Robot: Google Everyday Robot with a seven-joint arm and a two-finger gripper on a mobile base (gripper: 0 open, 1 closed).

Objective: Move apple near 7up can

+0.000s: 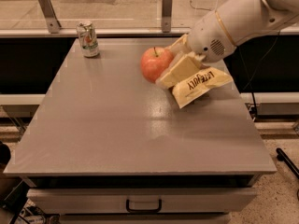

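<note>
The red-pink apple (155, 64) with a short stem is held above the grey table (117, 125), near its far middle. My gripper (172, 65) is shut on the apple, coming in from the right with its cream fingers (180, 71) on the apple's right side. The white arm runs up to the top right. The 7up can (88, 39), silvery with green and red marks, stands upright at the table's far left corner, well to the left of the apple.
A chip bag (201, 84) lies on the table's right part, partly hidden behind my gripper. A glass rail with metal posts (48, 11) runs behind the table. A drawer handle (143, 204) is below the front edge.
</note>
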